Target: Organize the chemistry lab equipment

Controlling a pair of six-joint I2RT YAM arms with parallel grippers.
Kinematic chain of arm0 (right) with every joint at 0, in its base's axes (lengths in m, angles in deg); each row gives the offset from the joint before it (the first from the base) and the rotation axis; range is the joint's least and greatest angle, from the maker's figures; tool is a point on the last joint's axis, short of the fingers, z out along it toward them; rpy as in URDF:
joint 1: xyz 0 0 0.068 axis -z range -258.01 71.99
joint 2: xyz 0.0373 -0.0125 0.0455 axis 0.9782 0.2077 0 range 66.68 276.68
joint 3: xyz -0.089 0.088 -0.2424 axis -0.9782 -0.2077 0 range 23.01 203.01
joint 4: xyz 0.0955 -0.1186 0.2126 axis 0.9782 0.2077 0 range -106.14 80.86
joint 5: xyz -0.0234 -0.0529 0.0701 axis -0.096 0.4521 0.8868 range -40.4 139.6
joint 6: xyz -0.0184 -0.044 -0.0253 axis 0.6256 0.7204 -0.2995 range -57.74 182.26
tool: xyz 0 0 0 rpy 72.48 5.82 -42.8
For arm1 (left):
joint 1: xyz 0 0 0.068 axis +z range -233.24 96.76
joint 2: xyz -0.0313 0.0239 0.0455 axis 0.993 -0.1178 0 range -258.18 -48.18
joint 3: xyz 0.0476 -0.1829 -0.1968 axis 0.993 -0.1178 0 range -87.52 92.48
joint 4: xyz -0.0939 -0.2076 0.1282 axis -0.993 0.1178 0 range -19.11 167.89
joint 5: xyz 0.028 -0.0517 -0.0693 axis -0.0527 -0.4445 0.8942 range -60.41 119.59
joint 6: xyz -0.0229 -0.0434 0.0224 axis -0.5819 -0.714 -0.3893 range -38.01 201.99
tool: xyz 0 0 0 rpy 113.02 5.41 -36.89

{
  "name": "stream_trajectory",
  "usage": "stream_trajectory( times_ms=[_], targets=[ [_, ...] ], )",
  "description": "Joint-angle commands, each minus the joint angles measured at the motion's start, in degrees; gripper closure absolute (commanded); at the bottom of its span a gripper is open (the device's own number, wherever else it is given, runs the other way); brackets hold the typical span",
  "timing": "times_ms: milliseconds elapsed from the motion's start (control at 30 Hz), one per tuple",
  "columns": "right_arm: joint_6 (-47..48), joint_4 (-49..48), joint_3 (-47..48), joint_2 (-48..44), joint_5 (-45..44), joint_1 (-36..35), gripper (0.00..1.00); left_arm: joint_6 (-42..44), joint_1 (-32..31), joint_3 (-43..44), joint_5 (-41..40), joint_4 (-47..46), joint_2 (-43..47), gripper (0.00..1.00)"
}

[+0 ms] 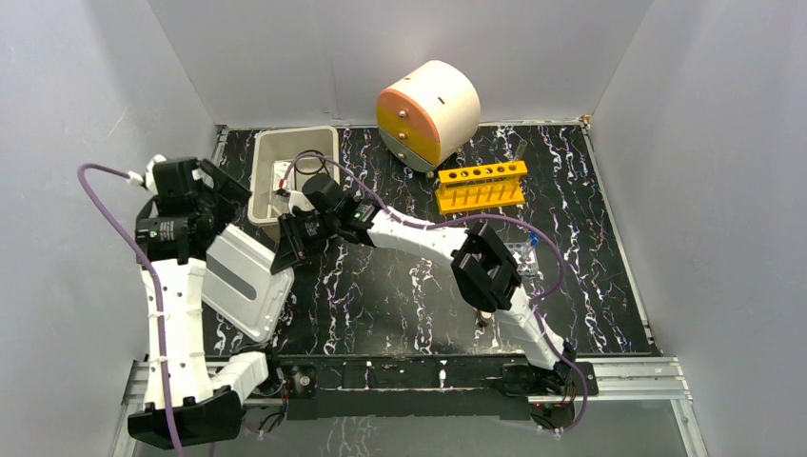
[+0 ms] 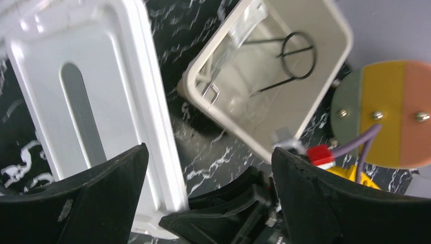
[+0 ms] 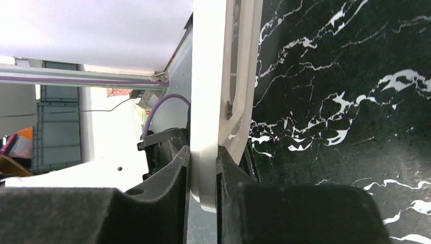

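You are clamping the white lid (image 1: 246, 276) at the bench's (image 1: 400, 286) 8 o'clock in the right end effector (image 3: 203, 168), seemingly for capping the 11 o'clock tub (image 2: 325, 56) holding the black ring with legs (image 2: 282, 53), while the left end effector (image 2: 208, 168) is gaping wide.

The black ring (image 2: 297, 51) stands on its three thin legs in the white tub (image 2: 330, 66), near a clear glass (image 2: 243, 29) by the wall.

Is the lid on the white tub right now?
No: the white tub stands open, black ring inside, with the lid off to its side.
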Motion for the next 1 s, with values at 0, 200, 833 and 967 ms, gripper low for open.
stream_trajectory(
  times_ms=[0, 200, 833, 967],
  targets=[
    [5.5, -1.2, 5.0, -6.0, 2.1, -0.1, 1.00, 6.3, -2.3, 12.3, -9.0, 3.1, -1.2, 0.08],
    [6.8, -0.8, 7.4, -8.2, 1.4, 0.5, 1.00, 10.2, -5.4, 23.9, -11.4, 1.5, -2.5, 0.06],
    [-4.9, -14.4, -6.8, -25.9, -6.7, 18.6, 1.00, 11.0, -7.4, 24.7, 2.4, -5.8, -6.4, 0.02],
    [-10.0, -16.2, -13.0, -28.9, -9.7, 22.5, 1.00, 9.4, -7.4, 20.6, 3.9, -5.7, -8.6, 0.02]
  ],
)
